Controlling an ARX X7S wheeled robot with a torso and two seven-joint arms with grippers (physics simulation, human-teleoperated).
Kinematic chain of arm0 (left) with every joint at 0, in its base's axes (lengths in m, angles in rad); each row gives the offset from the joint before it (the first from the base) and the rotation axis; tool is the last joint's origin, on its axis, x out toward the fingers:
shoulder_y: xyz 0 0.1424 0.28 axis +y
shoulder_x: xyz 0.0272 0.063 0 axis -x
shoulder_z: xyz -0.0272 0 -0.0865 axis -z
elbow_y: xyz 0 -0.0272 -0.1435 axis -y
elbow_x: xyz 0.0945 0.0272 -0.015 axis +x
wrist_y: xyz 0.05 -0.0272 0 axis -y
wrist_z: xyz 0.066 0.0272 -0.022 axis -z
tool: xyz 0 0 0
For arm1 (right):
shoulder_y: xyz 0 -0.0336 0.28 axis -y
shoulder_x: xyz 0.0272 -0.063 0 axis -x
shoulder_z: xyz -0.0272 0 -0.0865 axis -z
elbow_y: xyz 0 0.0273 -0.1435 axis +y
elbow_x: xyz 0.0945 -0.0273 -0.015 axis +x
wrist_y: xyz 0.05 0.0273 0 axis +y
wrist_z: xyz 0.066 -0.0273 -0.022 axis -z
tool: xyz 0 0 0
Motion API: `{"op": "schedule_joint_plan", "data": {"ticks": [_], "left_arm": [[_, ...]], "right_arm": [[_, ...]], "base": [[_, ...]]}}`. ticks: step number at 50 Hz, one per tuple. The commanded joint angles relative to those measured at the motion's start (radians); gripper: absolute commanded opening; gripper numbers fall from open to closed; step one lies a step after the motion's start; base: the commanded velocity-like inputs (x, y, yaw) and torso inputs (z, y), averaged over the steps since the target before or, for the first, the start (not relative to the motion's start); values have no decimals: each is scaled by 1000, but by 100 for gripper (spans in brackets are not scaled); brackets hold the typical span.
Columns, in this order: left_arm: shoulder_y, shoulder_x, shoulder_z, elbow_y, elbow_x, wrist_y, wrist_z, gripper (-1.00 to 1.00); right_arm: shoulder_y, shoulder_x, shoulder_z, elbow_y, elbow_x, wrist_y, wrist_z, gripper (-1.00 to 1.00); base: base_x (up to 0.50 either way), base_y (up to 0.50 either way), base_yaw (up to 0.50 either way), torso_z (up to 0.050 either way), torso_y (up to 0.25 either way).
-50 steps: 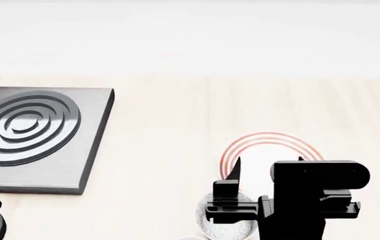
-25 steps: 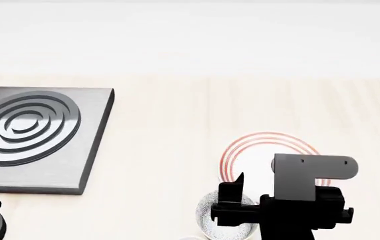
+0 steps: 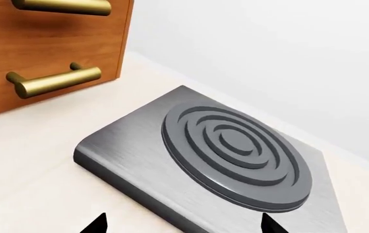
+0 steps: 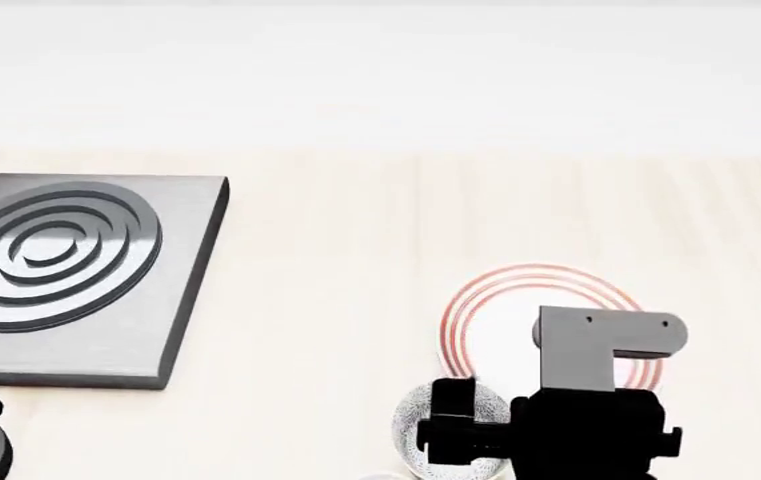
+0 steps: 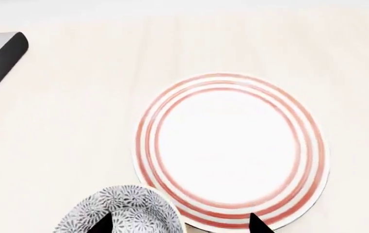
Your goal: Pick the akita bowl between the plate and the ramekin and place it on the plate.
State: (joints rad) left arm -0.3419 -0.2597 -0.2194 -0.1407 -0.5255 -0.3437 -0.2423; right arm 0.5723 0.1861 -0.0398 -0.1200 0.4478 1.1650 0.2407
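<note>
Akita bowl (image 5: 120, 211) on the counter, just beside the plate (image 5: 231, 149), empty. Right gripper (image 5: 178, 224) spread wide above it, one fingertip over the rim, holding nothing. Left gripper (image 3: 182, 224) likewise agape near the stove plate (image 3: 236, 153).

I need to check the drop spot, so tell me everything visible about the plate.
The plate is flat, round and white, glossy like glazed ceramic, with thin red concentric rings around its rim. It lies level on the pale wooden table and nothing rests on it. In the right wrist view the speckled bowl sits right beside its edge; whether they touch cannot be told. In the head view the right arm covers its near part, with the right hand above the bowl.
</note>
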Motion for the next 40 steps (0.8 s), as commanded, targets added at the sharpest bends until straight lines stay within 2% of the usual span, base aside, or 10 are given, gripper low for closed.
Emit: {"op": "schedule_joint_plan", "data": {"ticks": [1,21,40], "left_arm": [[0,-3,2,0,-3,1,-2,100],[7,-6,7,7,-8,6,-5,100],[9,-8,12,7,-11,9,-10,100]], "right_arm": [[35,-8,17,100,16,14,-11,100],[101,-13,16,306,10,-18,-29,100],[98,-9,18,314,55,41,-48,100]], "base": [[0,0,0,0,0],[0,0,0,0,0],[0,0,0,0,0]]}}
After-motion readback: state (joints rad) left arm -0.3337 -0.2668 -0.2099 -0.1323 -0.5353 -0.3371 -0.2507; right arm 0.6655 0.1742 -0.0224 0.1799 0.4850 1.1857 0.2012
